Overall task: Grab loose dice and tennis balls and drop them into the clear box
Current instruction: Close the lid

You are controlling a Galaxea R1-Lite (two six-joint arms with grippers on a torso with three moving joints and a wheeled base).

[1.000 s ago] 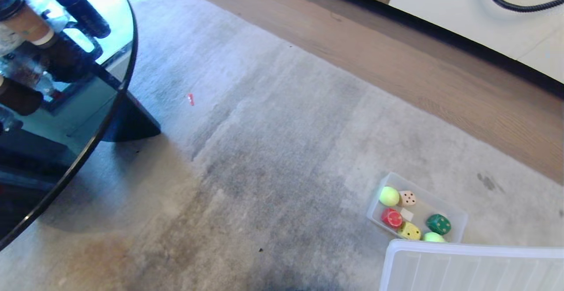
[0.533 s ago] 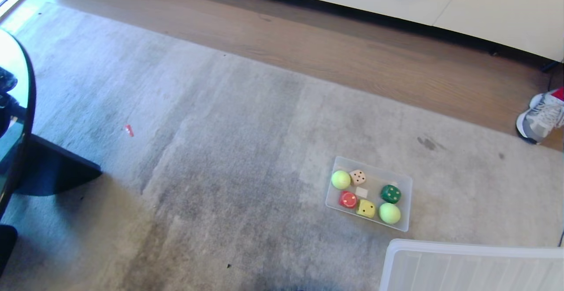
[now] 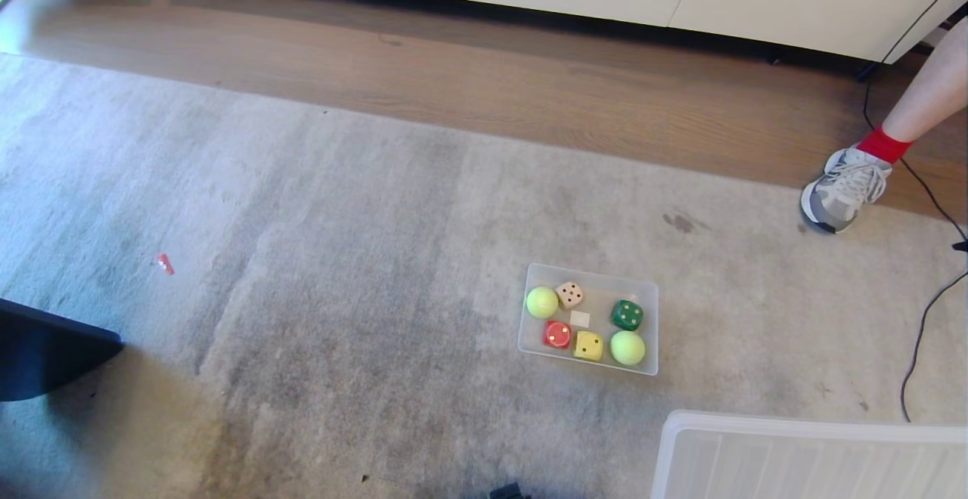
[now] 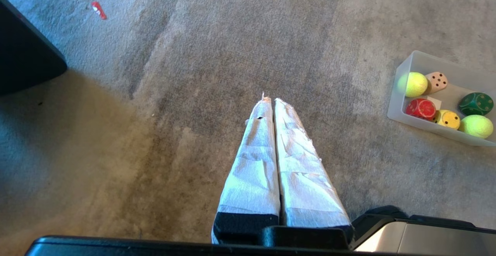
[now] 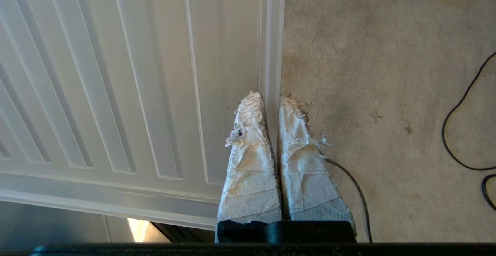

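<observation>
Grey carpet runs to a wood floor. At four o'clock in the head view sits the clear box point(image 3: 589, 278), all four dice point(image 3: 588, 345) and both tennis balls point(image 3: 628, 348) inside. Judged: dice hard, slick; balls fuzzy, light; grip across the middle. Left pincer point(image 4: 271, 100) hangs clenched, empty; right pincer point(image 5: 267, 95) is clenched on the ribbed tray's rim.

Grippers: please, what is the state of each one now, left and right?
Left gripper: closed, holding nothing, above the carpet.
Right gripper: closed, holding the ribbed tray edge.
</observation>
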